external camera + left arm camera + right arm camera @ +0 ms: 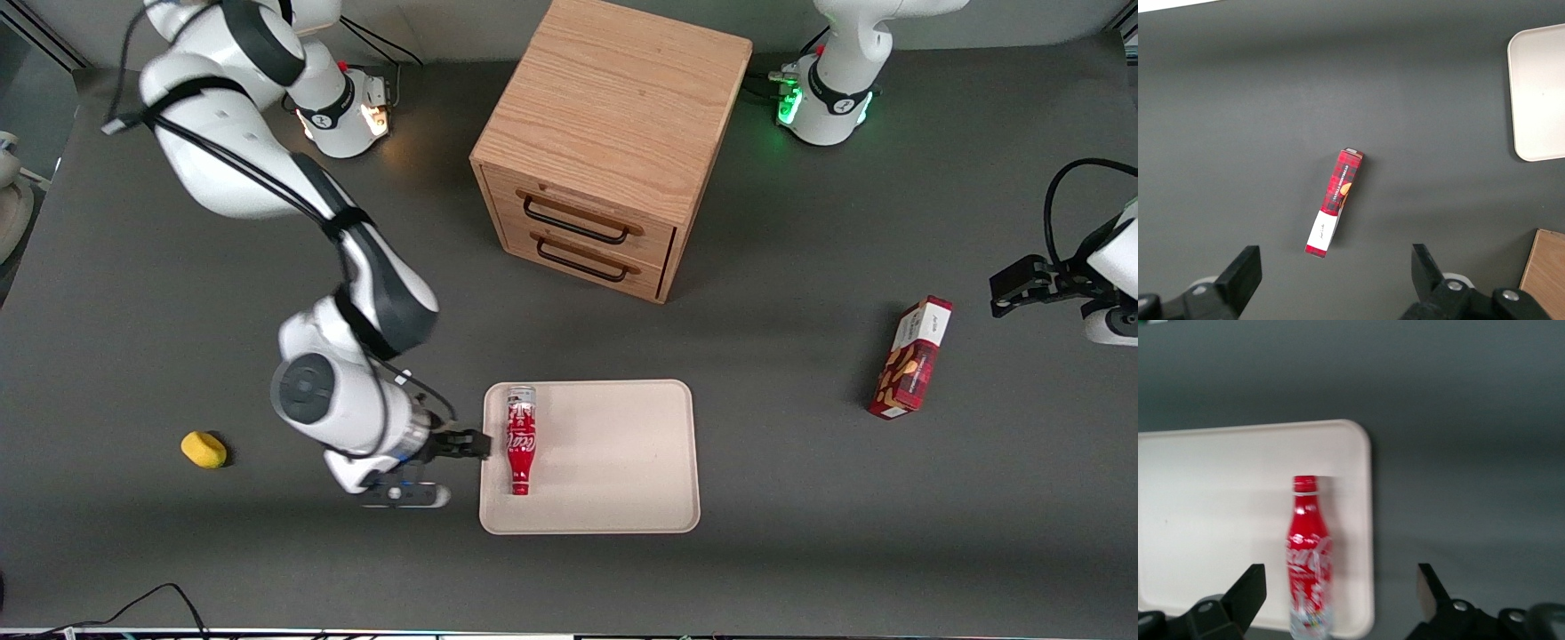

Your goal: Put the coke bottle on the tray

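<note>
The coke bottle (520, 440) lies flat on the cream tray (613, 462), close to the tray's edge toward the working arm's end, with its red cap pointing at the front camera and its silver base pointing away. My right gripper (468, 444) hovers just outside that same tray edge, beside the bottle's middle. In the right wrist view the bottle (1309, 553) on the tray (1211, 520) shows between the two dark fingers (1248, 590), and the gripper (1341, 583) is open and holds nothing.
A wooden two-drawer cabinet (605, 151) stands farther from the front camera than the tray. A red snack box (911, 360) (1335, 210) lies toward the parked arm's end. A small yellow object (204, 449) sits toward the working arm's end.
</note>
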{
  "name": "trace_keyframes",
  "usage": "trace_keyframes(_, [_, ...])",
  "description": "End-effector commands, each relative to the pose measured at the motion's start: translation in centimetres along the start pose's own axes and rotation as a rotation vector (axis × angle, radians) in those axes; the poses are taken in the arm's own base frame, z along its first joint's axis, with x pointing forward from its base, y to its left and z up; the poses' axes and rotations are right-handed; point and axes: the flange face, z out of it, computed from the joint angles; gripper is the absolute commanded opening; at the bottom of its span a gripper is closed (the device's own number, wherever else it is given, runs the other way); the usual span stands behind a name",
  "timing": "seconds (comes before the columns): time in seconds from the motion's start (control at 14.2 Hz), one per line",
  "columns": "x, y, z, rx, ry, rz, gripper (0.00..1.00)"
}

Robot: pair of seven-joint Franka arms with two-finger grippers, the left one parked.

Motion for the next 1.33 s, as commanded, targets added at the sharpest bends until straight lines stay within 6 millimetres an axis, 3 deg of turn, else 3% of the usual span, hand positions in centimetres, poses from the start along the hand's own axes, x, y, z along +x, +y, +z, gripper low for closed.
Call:
trace_keyframes(0.0, [-3.8,5.3,-6.4,-0.095,0.017,0.024,1.00])
trace_keyframes(0.21, [-7.6,10.0,-12.6,-0.129,0.039,-0.033,1.00])
trace_keyframes(0.35, [-8.8,14.0,-16.2,-0.099,0.017,-0.030,1.00])
trace_keyframes(0.77, [-14.4,18.5,-26.7,-0.148,-0.073,0.048,1.00])
trace_keyframes(0.98, [-15.8,19.9,-29.8,-0.148,-0.075,0.042,1.00])
trace_keyframes(1.26, [-15.3,19.7,-29.1,-0.144,-0.076,0.018,1.00])
